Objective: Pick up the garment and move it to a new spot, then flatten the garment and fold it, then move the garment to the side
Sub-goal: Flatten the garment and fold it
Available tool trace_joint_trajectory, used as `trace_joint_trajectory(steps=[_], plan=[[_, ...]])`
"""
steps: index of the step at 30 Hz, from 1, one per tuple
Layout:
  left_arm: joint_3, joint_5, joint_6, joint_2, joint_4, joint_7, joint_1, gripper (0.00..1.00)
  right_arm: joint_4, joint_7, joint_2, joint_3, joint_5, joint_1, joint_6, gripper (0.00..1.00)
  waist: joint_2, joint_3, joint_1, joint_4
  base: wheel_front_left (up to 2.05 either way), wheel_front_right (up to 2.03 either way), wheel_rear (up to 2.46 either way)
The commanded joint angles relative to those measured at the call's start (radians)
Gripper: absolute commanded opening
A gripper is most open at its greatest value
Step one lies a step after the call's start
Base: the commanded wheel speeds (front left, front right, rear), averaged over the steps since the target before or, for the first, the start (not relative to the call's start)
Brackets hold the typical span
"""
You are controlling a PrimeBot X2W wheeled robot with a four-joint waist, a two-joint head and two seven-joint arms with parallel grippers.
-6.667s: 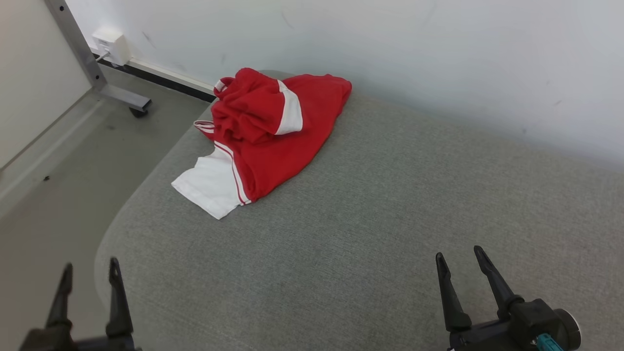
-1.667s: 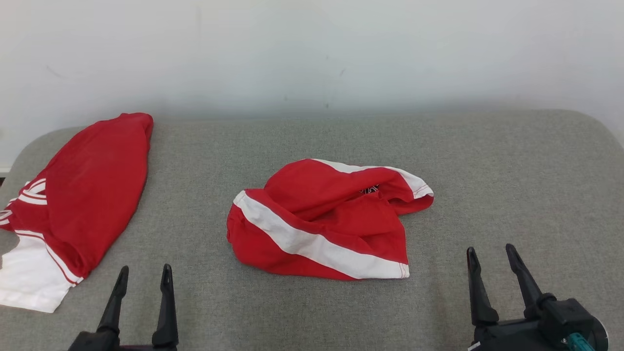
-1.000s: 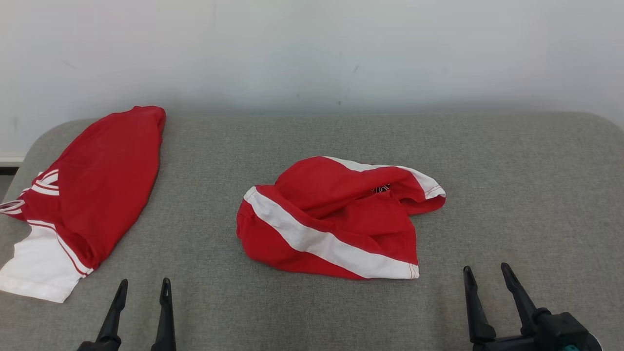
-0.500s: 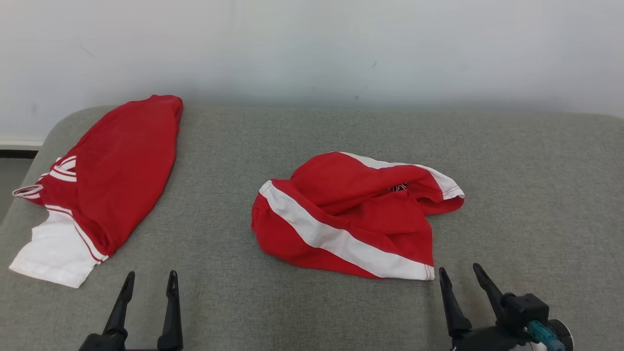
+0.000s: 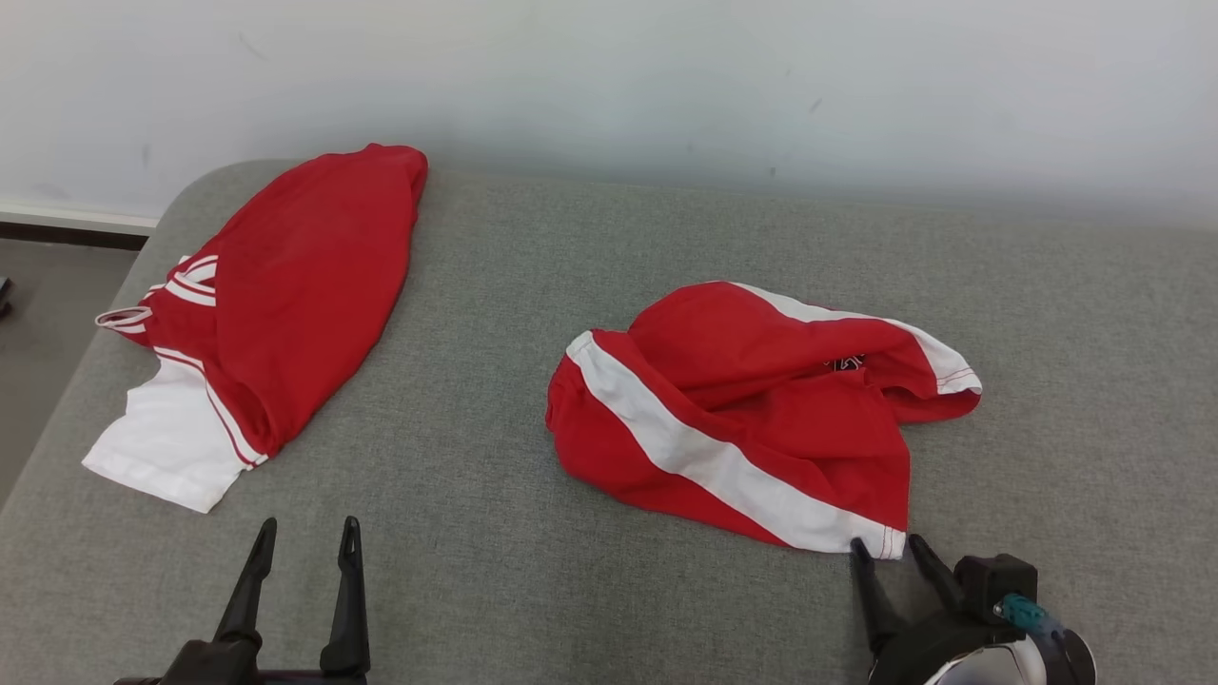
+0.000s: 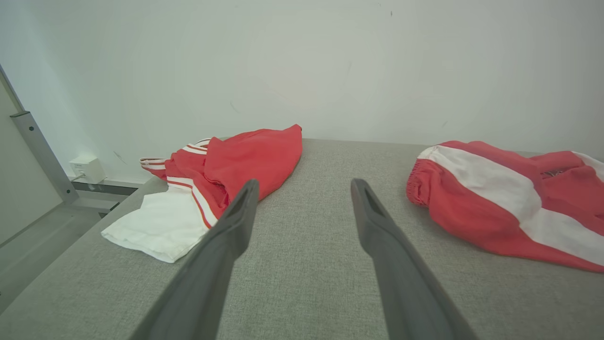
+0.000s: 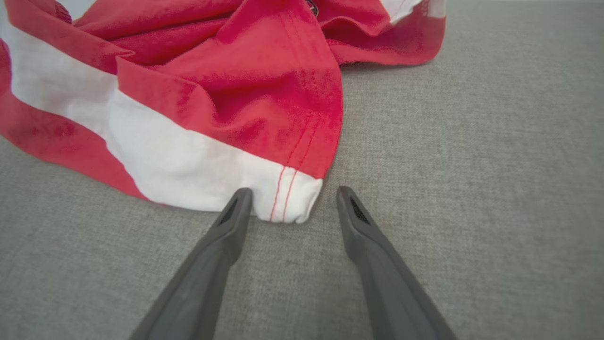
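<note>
A crumpled red garment with a white stripe (image 5: 752, 409) (image 6: 505, 193) (image 7: 212, 108) lies in the middle of the grey cushioned surface (image 5: 533, 571). My right gripper (image 5: 888, 548) (image 7: 292, 198) stands open at the garment's near right corner, and the white hem corner lies between its fingertips. My left gripper (image 5: 306, 529) (image 6: 304, 189) hangs open over bare cushion at the lower left, apart from both garments.
A second red garment with white trim (image 5: 276, 295) (image 6: 212, 174) lies at the cushion's far left end, near its edge. A pale wall (image 5: 609, 76) stands behind. Floor (image 5: 48, 314) drops off at the left, with a metal leg (image 6: 37, 156) and a wall box (image 6: 86, 168).
The head camera has turned, shifting the scene rightward. My right gripper has moved forward and left to the striped garment's near corner. The garments were heaped together and now lie apart.
</note>
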Motion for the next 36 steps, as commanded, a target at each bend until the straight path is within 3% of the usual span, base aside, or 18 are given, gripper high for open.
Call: trace_joint_trajectory(steps=[1, 2, 8, 13, 19, 20, 21, 22, 36], plan=[[0.002, 0.004, 0.005, -0.003, -0.001, -0.003, -0.002, 1.0, 0.021, -0.001, 0.001, 0.008, 0.015, -0.016, 0.001, 0.34, -0.0001, 0.004, 0.0, 0.007, 0.0, 0.0, 0.0], [0.002, 0.005, 0.005, -0.003, 0.0, -0.003, -0.002, 1.0, 0.034, -0.001, 0.001, 0.013, 0.022, -0.022, 0.001, 0.0, -0.0001, 0.004, 0.0, 0.008, 0.0, 0.0, 0.0], [0.006, 0.004, 0.012, -0.005, 0.001, -0.003, 0.019, 1.0, -0.021, -0.002, -0.026, -0.015, 0.055, -0.013, 0.001, 0.0, -0.0001, -0.006, 0.0, -0.022, 0.0, 0.0, 0.0], [-0.005, -0.006, 0.015, -0.006, 0.005, -0.003, 0.018, 1.0, -0.167, -0.003, -0.06, -0.043, 0.058, 0.092, 0.001, 0.0, -0.0001, -0.021, 0.0, -0.062, 0.0, 0.0, 0.0], [-0.003, -0.013, 0.009, -0.005, 0.019, -0.003, 0.003, 1.0, -0.25, -0.003, -0.074, -0.095, 0.06, 0.193, 0.001, 0.0, -0.0001, -0.026, 0.0, -0.087, 0.0, 0.0, 0.0], [0.0, -0.013, 0.008, -0.006, 0.019, -0.003, 0.005, 1.0, -0.252, -0.003, -0.069, -0.095, 0.068, 0.202, 0.001, 0.05, -0.0001, -0.028, 0.0, -0.092, 0.0, 0.0, 0.0], [0.002, -0.013, 0.008, -0.005, 0.019, -0.003, 0.008, 1.0, -0.253, -0.003, -0.064, -0.093, 0.073, 0.208, 0.001, 0.27, -0.0001, -0.03, 0.0, -0.096, 0.0, 0.0, 0.0], [0.004, -0.013, 0.007, -0.006, 0.02, -0.003, 0.012, 1.0, -0.251, -0.003, -0.061, -0.087, 0.077, 0.21, 0.001, 1.0, -0.0001, -0.033, 0.0, -0.1, 0.0, 0.0, 0.0], [0.032, 0.001, 0.004, -0.006, 0.012, -0.003, 0.042, 1.0, -0.456, -0.003, -0.051, -0.106, 0.04, 0.241, 0.001, 1.0, -0.0001, -0.092, 0.0, -0.166, 0.0, 0.0, 0.0]])
